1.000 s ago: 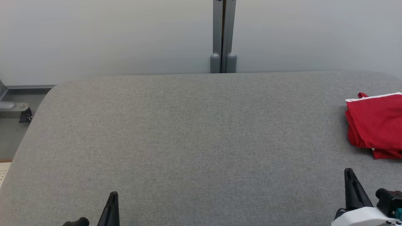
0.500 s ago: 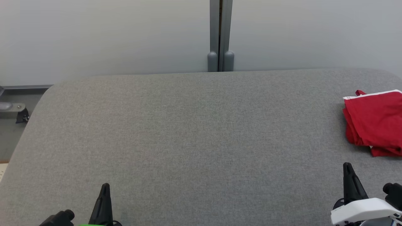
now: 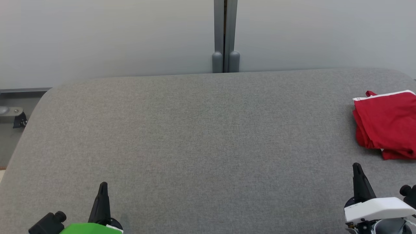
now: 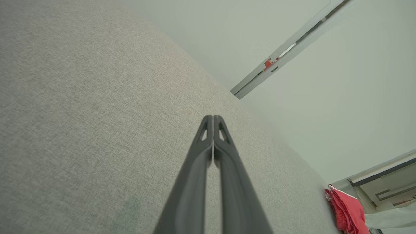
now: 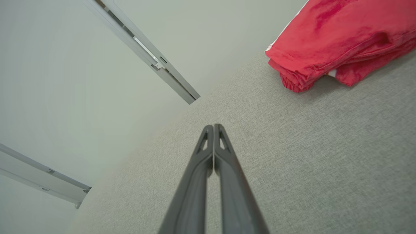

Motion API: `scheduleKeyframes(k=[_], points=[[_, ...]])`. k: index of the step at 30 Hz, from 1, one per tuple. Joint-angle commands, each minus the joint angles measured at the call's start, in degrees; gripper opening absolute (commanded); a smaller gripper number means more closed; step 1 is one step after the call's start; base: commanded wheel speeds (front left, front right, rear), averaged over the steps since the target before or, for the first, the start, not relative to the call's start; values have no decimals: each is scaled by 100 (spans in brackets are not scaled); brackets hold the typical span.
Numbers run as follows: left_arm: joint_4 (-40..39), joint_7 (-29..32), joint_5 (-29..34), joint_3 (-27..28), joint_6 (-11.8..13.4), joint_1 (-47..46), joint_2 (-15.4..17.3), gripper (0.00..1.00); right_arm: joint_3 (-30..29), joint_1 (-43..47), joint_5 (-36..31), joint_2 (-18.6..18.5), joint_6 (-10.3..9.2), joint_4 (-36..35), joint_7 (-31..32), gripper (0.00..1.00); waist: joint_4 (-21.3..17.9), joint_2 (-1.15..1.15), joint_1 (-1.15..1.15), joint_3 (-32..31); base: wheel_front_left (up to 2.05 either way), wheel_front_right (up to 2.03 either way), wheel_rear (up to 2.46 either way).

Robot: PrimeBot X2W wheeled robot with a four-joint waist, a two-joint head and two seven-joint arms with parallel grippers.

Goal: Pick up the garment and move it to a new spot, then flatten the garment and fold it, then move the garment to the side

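At the far right edge of the desk (image 3: 195,130): the red garment (image 3: 386,125), a compact bundle of stacked layers. White trim runs along its back edge and one corner pokes out underneath at the front. Part of it runs off the head view, so I can't tell its full outline. The fold is rough and the edges aren't square, but it reads as folded, not crumpled. It sits well off the middle of the desk. My read: pick, flatten, fold and the move aside all look done, with maybe a tidy-up left. Left jaws are pinched fully together, holding nothing, low over the near left of the desk. Right jaws are the same, tips together, empty, near the garment but apart from it.
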Motion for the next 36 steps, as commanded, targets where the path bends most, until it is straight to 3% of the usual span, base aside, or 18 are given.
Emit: scheduleKeyframes(k=[1,36], points=[[-63,43,-180,52,-9,-171,57,0,10,-150,221,-41,-2,-48,43,0,-7,0,0,5,0,0,0],[18,611,-2315,323,-18,-616,72,0,88,-565,2706,-46,-4,135,629,0,-159,0,0,109,0,0,0]])
